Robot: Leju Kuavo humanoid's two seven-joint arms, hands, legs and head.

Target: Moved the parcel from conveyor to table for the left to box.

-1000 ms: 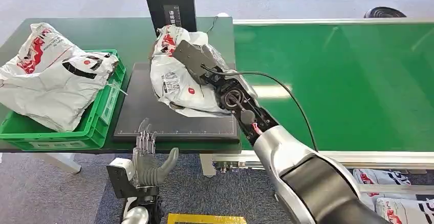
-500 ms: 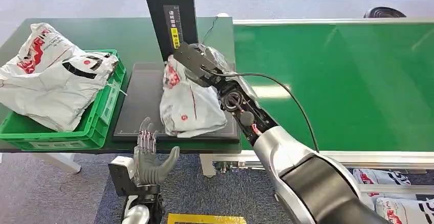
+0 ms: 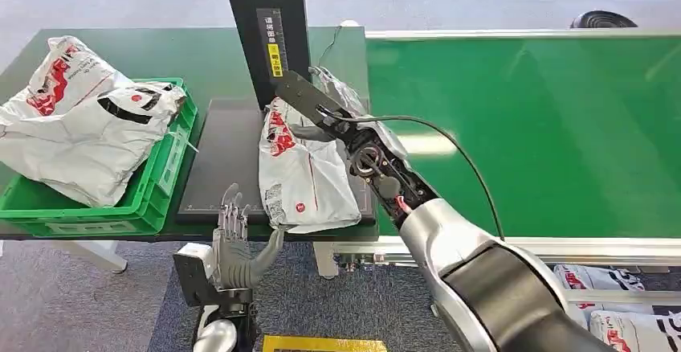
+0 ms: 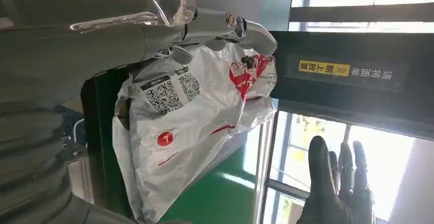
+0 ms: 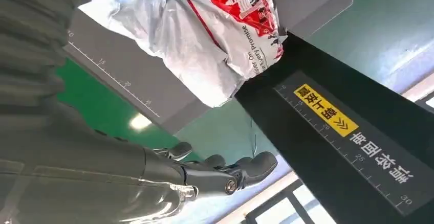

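So the parcel (image 3: 303, 171), a white poly bag with red print, is lying on the black mat (image 3: 221, 155) on the green table (image 3: 161, 55), right in front of the black post (image 3: 269, 22) with the yellow label. Its near end sticks out a bit past the mat's front edge. The right hand (image 3: 309, 111) sits over the far end of the bag, fingers stretched out fairly flat, not wrapped round anything as far as I can see, with a thumb tip poking out over the bag. The right wrist view shows those fingers (image 5: 240, 170) straight with nothing in them, so I'd call it let go, though whether it's touching the plastic is hard to make out. The left hand (image 3: 237, 247) is below the table's front edge, palm facing inward, fingers apart, holding nothing. Off to the left a green crate (image 3: 156, 191) is stuffed with more white bags (image 3: 80, 119); the conveyor (image 3: 546, 127) runs off the right edge of the picture
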